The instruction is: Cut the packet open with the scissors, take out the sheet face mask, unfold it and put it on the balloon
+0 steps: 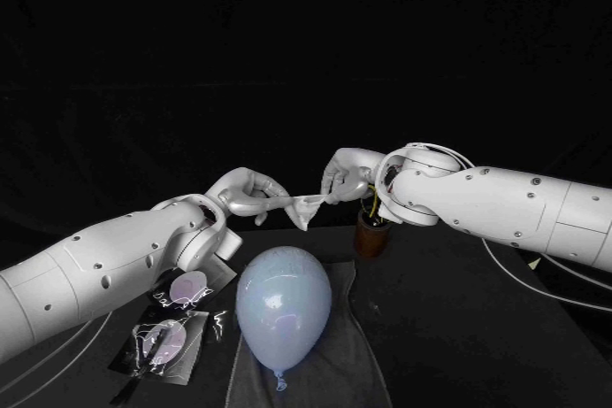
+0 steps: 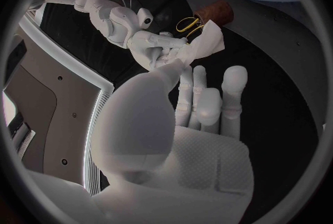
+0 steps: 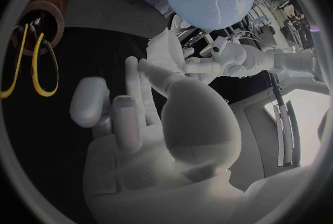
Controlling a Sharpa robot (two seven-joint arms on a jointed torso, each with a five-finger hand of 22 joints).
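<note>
Gripping sheet face mask [image 1: 303, 207]: left robot hand [image 1: 250, 194], right robot hand [image 1: 344, 174]; black table [image 1: 485, 337] below.

No legible text, label, brand, number or sign in head view or either wrist view. Packet [image 1: 166, 342] beside balloon [image 1: 283, 304] carries pale printed marks and glare streaks, too small and blurred to read. Arm shells, hands and scissor handles: plain, no markings visible.

pale blue balloon [image 1: 283, 304], white face mask [image 1: 303, 210], yellow-handled scissors [image 2: 188, 25], brown cup [image 1: 371, 238]
</note>
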